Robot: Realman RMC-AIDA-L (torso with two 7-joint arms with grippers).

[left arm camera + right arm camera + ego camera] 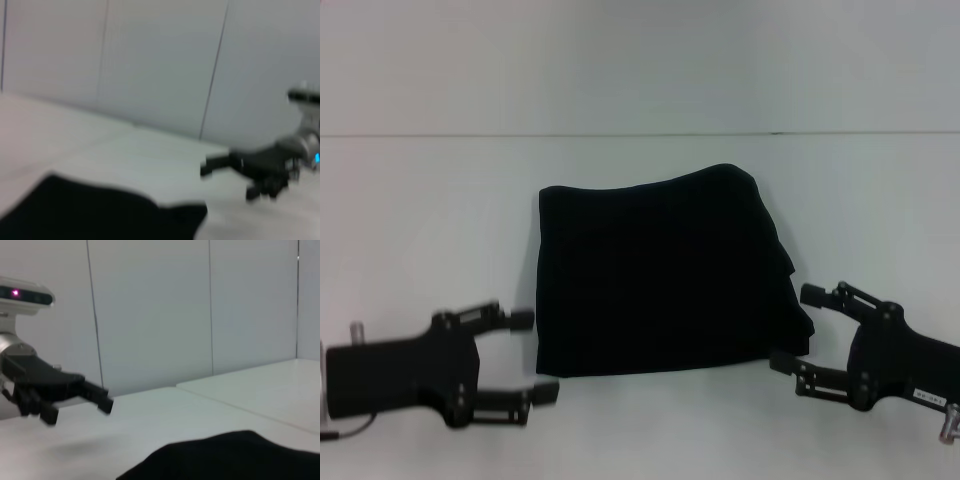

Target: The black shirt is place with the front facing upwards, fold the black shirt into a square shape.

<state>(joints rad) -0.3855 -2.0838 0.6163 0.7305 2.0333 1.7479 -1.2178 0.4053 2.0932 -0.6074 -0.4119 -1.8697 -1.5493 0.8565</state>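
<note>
The black shirt lies folded into a rough square on the middle of the white table; no lettering shows on its upper face. Layered edges step out along its right side. My left gripper hovers open just off the shirt's near left corner, nothing between its fingers. My right gripper is open beside the near right corner, its fingers close to the cloth edge but apart from it. The left wrist view shows the shirt with the right gripper beyond it. The right wrist view shows the shirt and the left gripper.
The white table stretches on all sides of the shirt. A pale panelled wall rises behind the table's far edge. Nothing else stands on the surface.
</note>
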